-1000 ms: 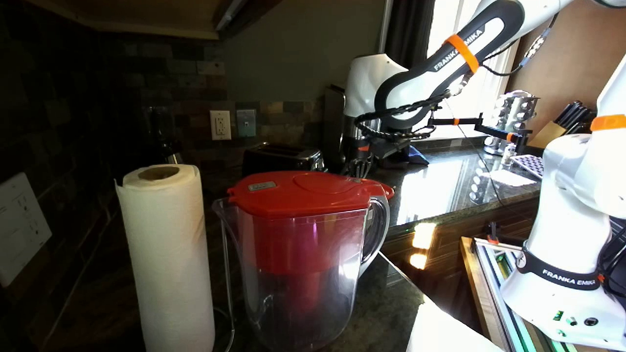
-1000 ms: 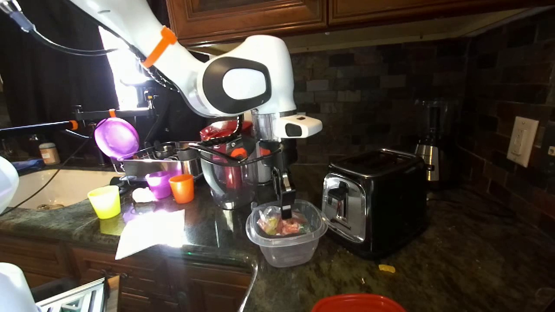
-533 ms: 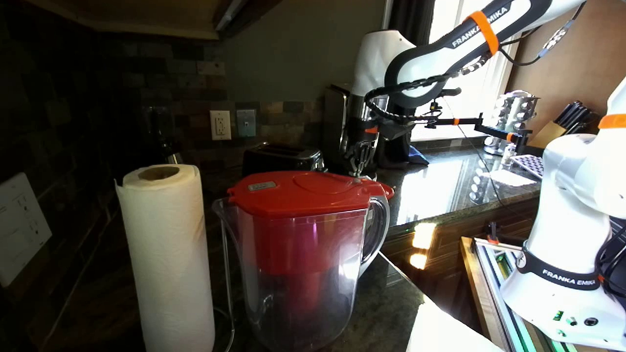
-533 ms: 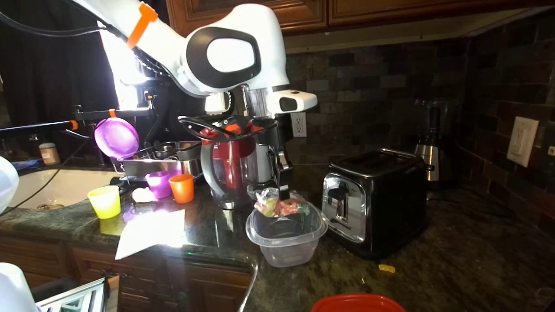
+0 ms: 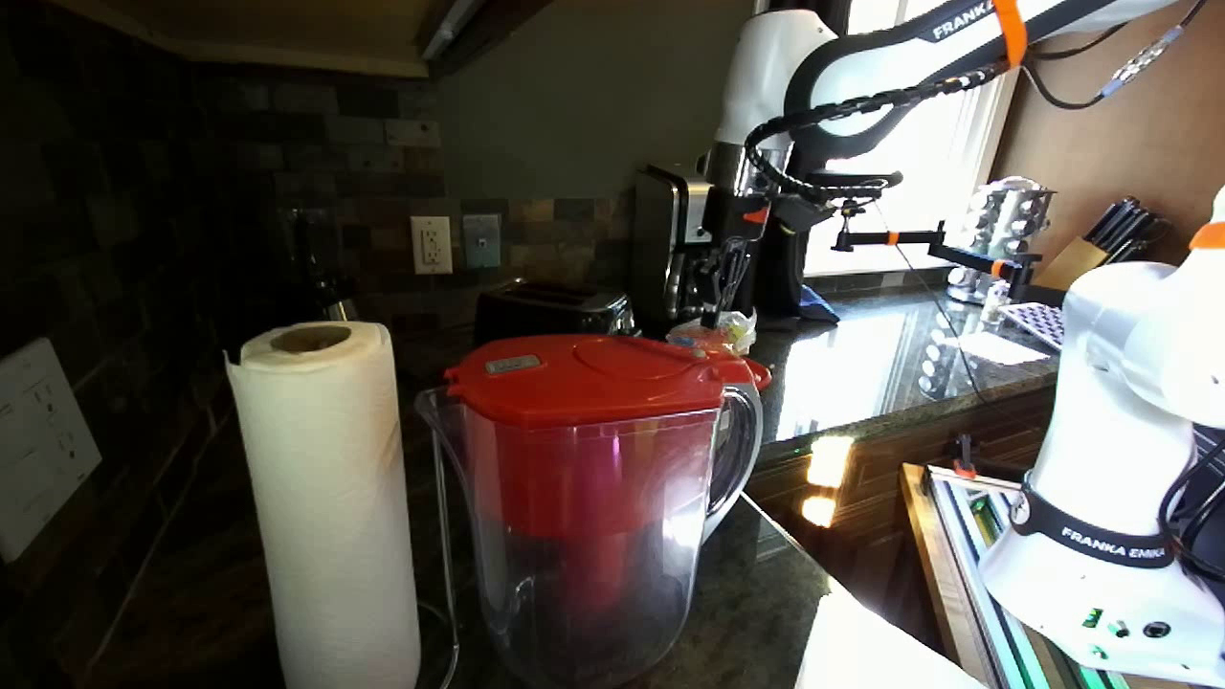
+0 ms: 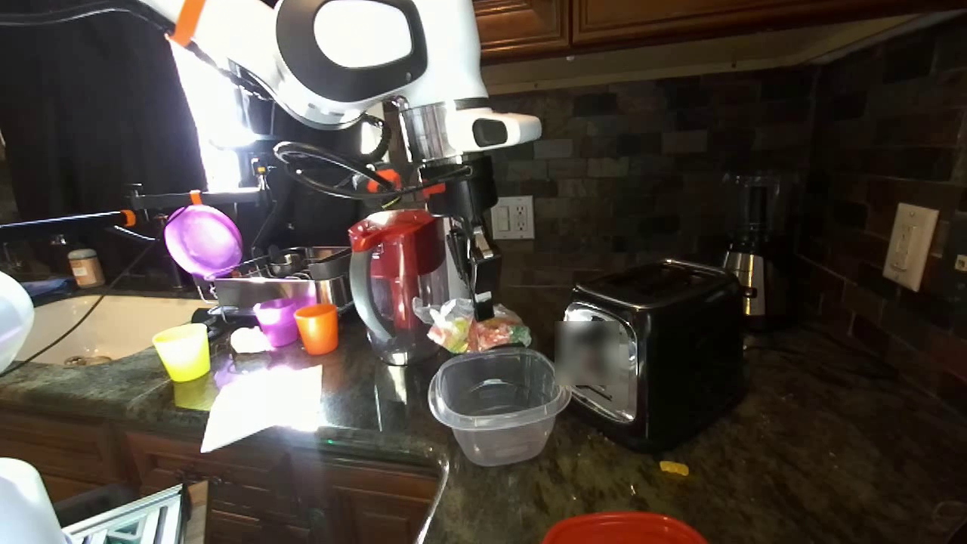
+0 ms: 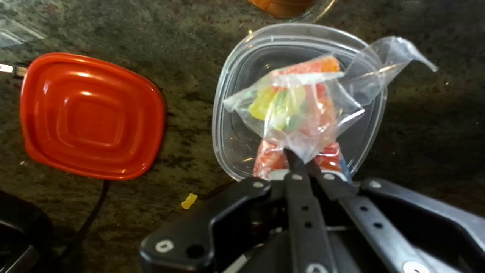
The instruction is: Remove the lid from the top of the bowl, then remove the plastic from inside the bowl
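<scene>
The dark stone desk (image 6: 793, 468) ran round an inside corner, and from where I stood the white arm (image 6: 446, 45) reached in over it. The black toaster (image 6: 672, 355) and the red-topped pitcher (image 5: 593, 469) stood farther from that corner than the clear bowl (image 6: 502, 442), which sat upright just beside it, close to the edge. The red lid (image 7: 94, 117) was off already, lying flat apart from the bowl along the edge that ran away from the corner. The plastic bag (image 7: 308, 117), bright sweets (image 7: 278, 104) showing through, hung up out of the bowl with the jaws pinched together on its film; whether squarely above it or past the far rim I couldn't tell. Smallest, a yellow gummy (image 7: 189, 201) lay on the desk, deeper in from the edge. I took the bag to be light and limp, its film slick and easily torn, with soft sweets apt to shift and swing; the bunched fold between them, where the jaws had it, seemed a surer hold than the loose tail, which might slither out. As for lettering, the collar (image 5: 1099, 542) at the arm's base (image 5: 1081, 603) read FRANKA EMIKA, and higher up FRANKA showed beside an orange strap (image 5: 1011, 33). The grey badge (image 5: 513, 364) on the pitcher's top was too blurred to make out.
</scene>
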Tool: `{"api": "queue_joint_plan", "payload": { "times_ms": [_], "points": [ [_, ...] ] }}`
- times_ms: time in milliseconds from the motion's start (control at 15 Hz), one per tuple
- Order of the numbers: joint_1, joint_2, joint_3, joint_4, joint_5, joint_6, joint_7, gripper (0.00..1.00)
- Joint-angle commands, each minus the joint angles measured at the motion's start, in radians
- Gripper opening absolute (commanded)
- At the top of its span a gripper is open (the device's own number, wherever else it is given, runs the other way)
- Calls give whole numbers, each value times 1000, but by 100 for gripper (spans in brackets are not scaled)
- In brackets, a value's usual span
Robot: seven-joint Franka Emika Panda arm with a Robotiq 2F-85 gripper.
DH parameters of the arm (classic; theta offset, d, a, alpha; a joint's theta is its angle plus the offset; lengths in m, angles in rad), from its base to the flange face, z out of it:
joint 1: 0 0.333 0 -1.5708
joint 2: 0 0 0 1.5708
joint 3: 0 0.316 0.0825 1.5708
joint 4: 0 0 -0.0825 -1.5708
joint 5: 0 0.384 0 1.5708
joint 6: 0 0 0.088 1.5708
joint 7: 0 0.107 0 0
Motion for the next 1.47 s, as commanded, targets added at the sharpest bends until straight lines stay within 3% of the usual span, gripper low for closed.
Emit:
{"api": "queue_joint_plan", "payload": {
  "times_ms": [0,733,1400],
  "points": [
    [-16,-87,-19,-49,12,-35,-54,0],
    [-80,-163,-56,-112,-12,-148,-103,0],
    [-204,-127,-56,-158,-88,-111,-2,0]
  ]
}}
